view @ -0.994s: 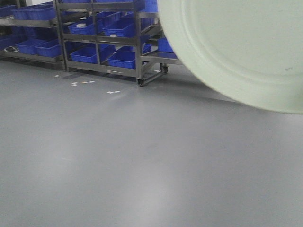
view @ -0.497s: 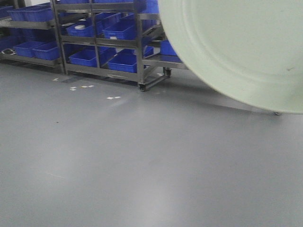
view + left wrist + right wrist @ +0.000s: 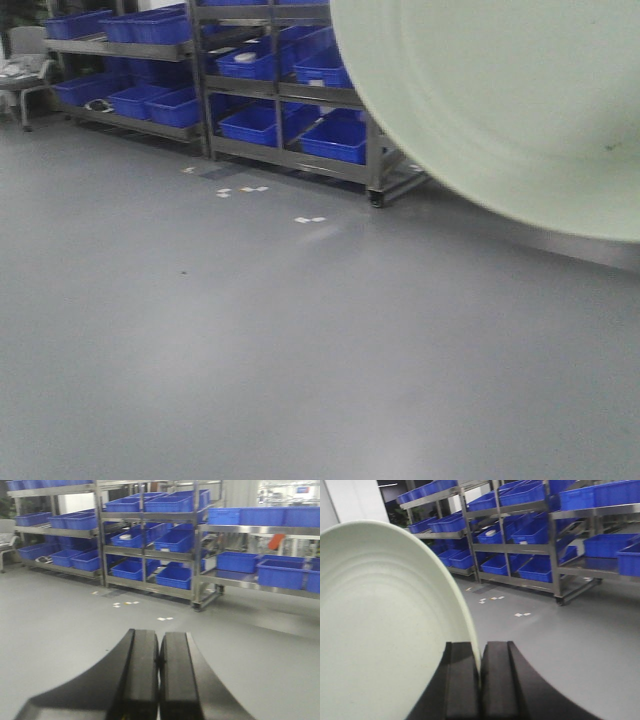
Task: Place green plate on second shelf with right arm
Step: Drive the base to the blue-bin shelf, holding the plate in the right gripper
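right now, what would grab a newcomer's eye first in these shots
The pale green plate fills the upper right of the front view, held on edge by its rim in the right gripper. Across the grey floor stand steel racks loaded with blue bins. The left gripper is shut on nothing.

So the plate (image 3: pixel 500 100) is up close at upper right, in front of the racks (image 3: pixel 290 92) lining the far side of the floor (image 3: pixel 250 350). Bins (image 3: pixel 335 140) on the rack shelves, tape scraps (image 3: pixel 310 219) on the floor just before them. Plate's rim sits in the right gripper (image 3: pixel 480 647).
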Tool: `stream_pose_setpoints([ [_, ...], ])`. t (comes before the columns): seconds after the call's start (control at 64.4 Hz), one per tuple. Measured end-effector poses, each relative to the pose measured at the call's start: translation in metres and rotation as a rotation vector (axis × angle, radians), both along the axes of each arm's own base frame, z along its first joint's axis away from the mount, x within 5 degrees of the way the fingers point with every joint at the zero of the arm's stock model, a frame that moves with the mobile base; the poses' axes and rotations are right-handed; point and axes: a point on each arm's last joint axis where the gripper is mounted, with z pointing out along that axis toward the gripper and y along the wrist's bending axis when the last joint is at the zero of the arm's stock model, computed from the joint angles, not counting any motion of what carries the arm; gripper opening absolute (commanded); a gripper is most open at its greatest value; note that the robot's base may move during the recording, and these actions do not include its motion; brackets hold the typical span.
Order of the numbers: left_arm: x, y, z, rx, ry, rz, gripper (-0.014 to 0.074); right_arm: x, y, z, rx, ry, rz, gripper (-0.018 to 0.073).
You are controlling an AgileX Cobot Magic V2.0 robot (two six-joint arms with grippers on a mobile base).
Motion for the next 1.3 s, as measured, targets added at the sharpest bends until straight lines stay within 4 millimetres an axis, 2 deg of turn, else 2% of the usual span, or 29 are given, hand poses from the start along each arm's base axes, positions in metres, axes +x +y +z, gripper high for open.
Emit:
stream_pose_setpoints([
  [1.305, 0.0000, 0.0000, 0.0000, 0.000, 0.000, 0.000, 0.0130, 0.0000, -0.0001, 0.0003, 0.002, -0.003, -0.001, 0.0026],
])
